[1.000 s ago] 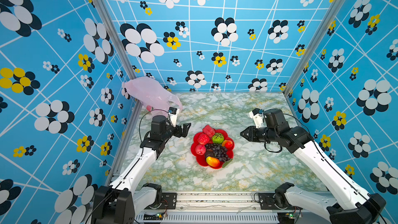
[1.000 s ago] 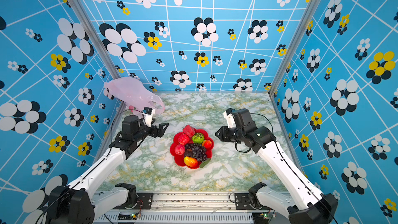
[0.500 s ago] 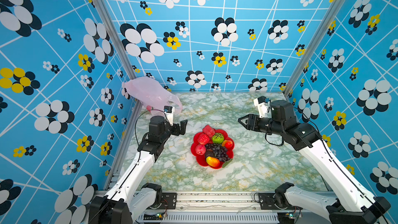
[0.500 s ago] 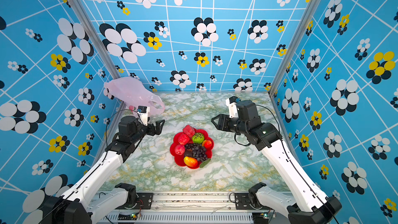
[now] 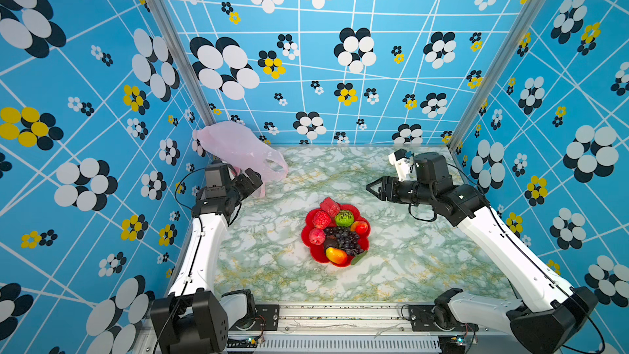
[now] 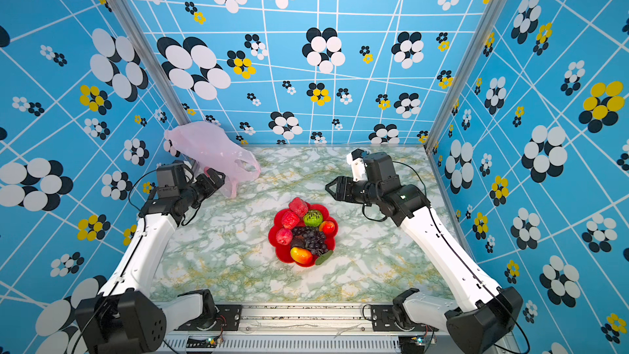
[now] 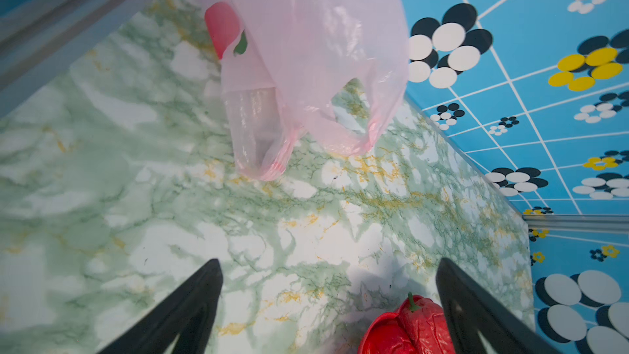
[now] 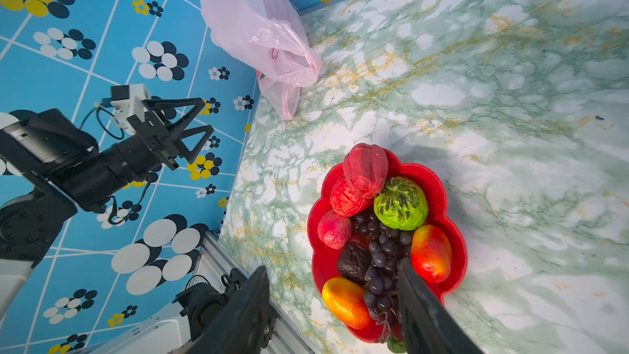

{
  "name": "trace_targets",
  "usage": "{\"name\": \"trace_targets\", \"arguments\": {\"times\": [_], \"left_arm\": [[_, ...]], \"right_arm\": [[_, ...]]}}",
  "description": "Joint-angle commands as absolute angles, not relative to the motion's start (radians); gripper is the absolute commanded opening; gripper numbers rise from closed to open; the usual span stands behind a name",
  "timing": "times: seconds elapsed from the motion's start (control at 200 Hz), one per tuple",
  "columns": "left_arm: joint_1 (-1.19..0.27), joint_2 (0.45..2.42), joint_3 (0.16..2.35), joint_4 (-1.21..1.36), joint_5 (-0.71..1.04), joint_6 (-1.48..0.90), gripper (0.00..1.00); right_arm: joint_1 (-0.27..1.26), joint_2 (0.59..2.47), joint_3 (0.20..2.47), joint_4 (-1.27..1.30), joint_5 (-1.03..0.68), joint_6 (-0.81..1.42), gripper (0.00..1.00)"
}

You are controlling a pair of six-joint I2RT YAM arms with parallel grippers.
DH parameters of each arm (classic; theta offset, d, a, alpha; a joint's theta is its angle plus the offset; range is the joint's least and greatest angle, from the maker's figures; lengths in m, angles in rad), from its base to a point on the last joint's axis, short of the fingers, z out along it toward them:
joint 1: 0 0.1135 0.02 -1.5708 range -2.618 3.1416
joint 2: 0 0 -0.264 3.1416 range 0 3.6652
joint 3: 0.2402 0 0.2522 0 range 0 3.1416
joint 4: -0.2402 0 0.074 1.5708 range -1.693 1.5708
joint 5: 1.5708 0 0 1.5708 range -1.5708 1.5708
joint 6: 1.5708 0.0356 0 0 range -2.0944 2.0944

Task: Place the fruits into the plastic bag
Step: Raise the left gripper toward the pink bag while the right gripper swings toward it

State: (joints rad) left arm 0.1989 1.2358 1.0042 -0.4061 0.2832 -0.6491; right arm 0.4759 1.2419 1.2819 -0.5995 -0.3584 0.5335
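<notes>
The fruits (image 5: 342,236) lie on the plate (image 5: 316,254) at the middle of the table (image 5: 425,267). The plastic bag (image 5: 238,148) sits in the far left corner, well apart.

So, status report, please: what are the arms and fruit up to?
Left tool open, empty, facing plastic bag. Right tool open, empty, near red plate. Fruits piled on the plate. Nothing in the way.

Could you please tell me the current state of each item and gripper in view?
plastic bag: crumpled in the far left corner, not held, no fruit seen inside.
fruits: piled on the plate, none gripped.
red plate: flat on the table, full of fruit.
left gripper: open, empty, near the bag.
right gripper: open, empty, raised off the table.
</notes>
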Motion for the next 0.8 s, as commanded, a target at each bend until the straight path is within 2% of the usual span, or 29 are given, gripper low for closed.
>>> {"name": "trace_targets", "arguments": {"times": [0.0, 0.12, 0.37, 0.585, 0.795], "left_arm": [[0.248, 1.33, 1.073, -0.501, 0.416, -0.718, 0.99], [0.21, 1.423, 1.156, -0.569, 0.403, -0.618, 0.99], [-0.002, 1.616, 1.413, -0.725, 0.248, -0.356, 0.99], [-0.078, 1.837, 1.642, -0.797, 0.16, -0.282, 0.99], [-0.106, 1.959, 1.706, -0.725, 0.099, -0.292, 0.99]], "right_arm": [[0.479, 1.277, 1.307, -0.552, -0.418, 0.52, 0.62], [0.479, 1.32, 1.302, -0.534, -0.453, 0.516, 0.62], [0.479, 1.362, 1.283, -0.502, -0.456, 0.505, 0.63], [0.479, 1.357, 1.236, -0.447, -0.452, 0.555, 0.64], [0.479, 1.412, 1.297, -0.465, -0.462, 0.54, 0.64]]}}
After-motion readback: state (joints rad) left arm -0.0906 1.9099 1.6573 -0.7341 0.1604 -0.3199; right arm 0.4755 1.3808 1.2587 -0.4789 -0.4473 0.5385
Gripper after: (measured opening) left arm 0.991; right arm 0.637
